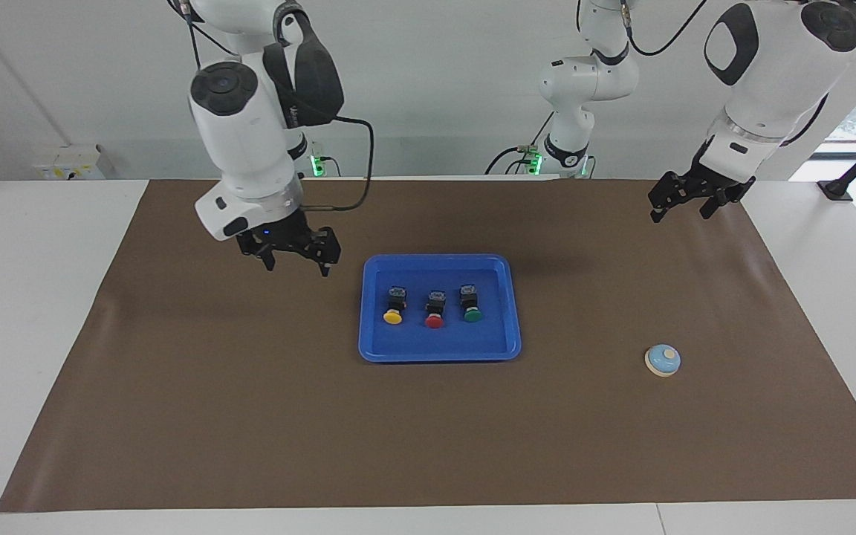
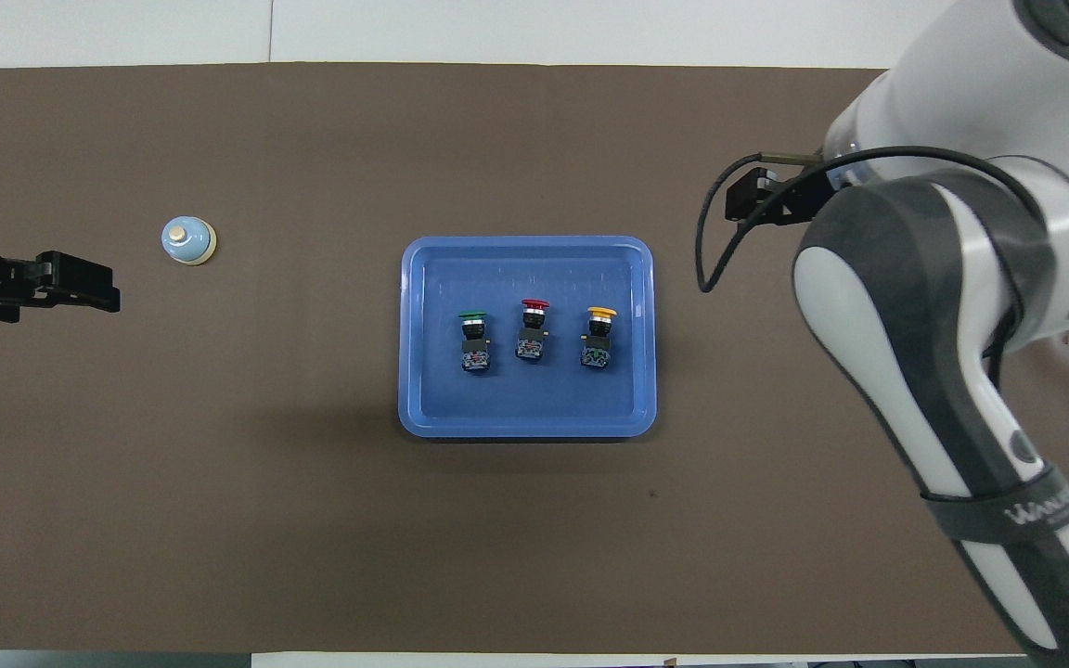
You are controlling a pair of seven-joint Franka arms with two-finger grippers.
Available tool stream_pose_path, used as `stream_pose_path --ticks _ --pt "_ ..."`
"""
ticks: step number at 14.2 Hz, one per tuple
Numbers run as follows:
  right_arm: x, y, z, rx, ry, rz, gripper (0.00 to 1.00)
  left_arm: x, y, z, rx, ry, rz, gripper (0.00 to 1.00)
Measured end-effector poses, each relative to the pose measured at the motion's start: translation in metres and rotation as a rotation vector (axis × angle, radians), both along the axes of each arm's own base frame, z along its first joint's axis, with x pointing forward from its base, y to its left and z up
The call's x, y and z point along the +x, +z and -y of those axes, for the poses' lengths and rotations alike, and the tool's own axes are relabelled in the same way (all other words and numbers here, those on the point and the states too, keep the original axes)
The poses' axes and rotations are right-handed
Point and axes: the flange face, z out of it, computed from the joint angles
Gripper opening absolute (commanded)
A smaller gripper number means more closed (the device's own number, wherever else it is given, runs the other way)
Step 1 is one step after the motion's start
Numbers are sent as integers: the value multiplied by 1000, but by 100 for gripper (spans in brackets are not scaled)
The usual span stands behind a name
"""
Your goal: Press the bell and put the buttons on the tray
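The blue tray (image 1: 439, 355) lies mid-mat and also shows in the overhead view (image 2: 525, 422). Three buttons lie in a row on it: yellow (image 1: 393, 316), red (image 1: 435, 321) and green (image 1: 473, 315). They also show from overhead: green, red (image 2: 534, 304), yellow. The light-blue bell (image 1: 663, 360) (image 2: 188, 241) sits on the mat toward the left arm's end. My right gripper (image 1: 298, 267) is open and empty, raised over the mat beside the tray toward the right arm's end. My left gripper (image 1: 681, 206) (image 2: 80, 283) is open and empty, and waits raised over the mat near the bell.
A brown mat (image 1: 250, 416) covers the white table (image 1: 27, 297). The right arm's forearm (image 2: 915, 306) covers the mat's edge at its own end in the overhead view.
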Motion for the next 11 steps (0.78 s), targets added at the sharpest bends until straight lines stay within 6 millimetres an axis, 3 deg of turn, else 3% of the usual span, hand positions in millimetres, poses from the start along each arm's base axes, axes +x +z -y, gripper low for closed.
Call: stream_pose_path --ticks 5,8,11 --pt "-14 33 100 4 83 -34 100 0 0 0 0 2 -1 100" --pt "-37 57 122 7 81 -55 100 -2 -1 0 2 2 -18 100" --pt "-65 75 127 10 76 -65 100 -4 0 -1 3 2 -28 100"
